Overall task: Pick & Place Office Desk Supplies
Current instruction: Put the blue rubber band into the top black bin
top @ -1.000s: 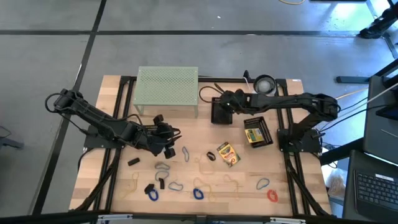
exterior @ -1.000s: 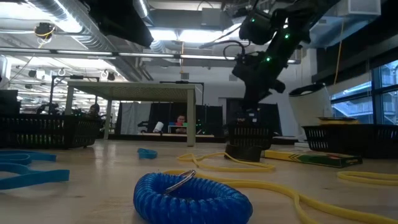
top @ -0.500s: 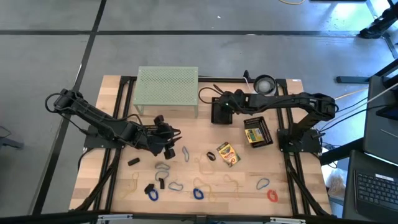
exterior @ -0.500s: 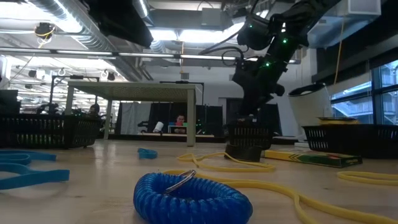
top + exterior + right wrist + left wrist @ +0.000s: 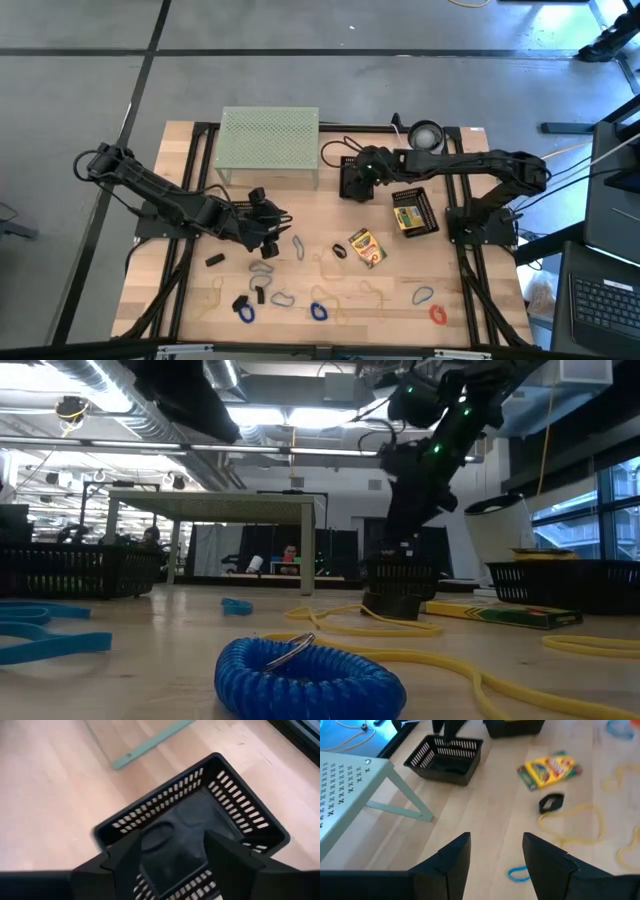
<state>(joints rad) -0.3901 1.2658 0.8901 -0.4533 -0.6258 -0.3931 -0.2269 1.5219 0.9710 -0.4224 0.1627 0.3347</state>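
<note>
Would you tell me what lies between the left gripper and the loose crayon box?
In the high view, a blue loop clip and a small black clip lie between the left gripper and the crayon box.

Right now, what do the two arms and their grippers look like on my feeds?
Both arms are dark, jointed and slim, with black cables looping along them. The left gripper ends in two broad, flat black fingers with angled tips. The right gripper has the same pair of black, wedge-shaped fingers. In the low view, small green lights glow on the right arm. No markings can be read.
</note>
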